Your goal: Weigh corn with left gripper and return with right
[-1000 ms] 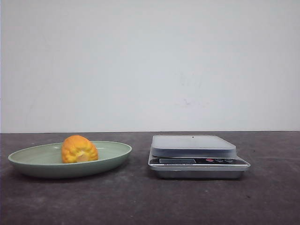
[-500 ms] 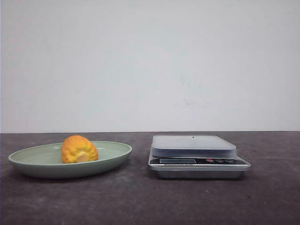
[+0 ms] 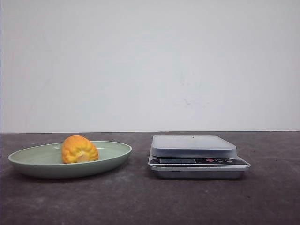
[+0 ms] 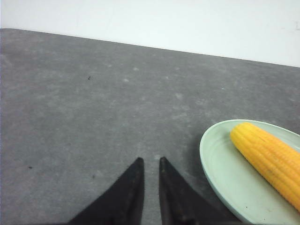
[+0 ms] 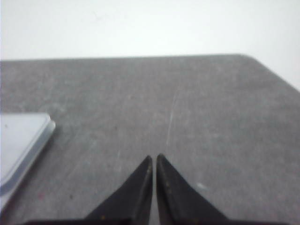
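Ribbed yellow corn [image 3: 79, 149] lies on a glossy green plate [image 3: 28, 161] (both pincers [image 4: 150, 165] [image 5: 154, 160] nearly closed, empty).

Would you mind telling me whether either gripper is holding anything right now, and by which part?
Nothing is held. The left gripper and right gripper are empty; the corn lies on the green plate.

Dark grey table [image 3: 140, 201], green plate [image 3: 112, 157] left, scale [image 3: 197, 161] right
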`<state>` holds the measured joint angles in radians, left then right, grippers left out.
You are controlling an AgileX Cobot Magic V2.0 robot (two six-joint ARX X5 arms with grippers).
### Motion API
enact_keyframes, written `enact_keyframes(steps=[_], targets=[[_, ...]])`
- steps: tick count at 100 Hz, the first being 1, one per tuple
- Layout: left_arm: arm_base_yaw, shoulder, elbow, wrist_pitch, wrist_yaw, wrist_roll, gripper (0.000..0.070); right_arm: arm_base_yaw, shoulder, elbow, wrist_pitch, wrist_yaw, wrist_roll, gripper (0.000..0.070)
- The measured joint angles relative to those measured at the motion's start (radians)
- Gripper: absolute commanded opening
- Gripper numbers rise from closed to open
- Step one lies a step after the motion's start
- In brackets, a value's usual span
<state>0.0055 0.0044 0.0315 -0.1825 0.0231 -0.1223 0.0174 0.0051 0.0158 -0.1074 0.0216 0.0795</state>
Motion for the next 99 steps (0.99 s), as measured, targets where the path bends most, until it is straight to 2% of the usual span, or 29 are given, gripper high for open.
enact_keyframes(steps=[99], targets=[[0.0,0.0,0.0,0.0,0.0,0.0,0.0012,0.0,0.0,0.0,0.014,0.001,-0.001,0.0009]])
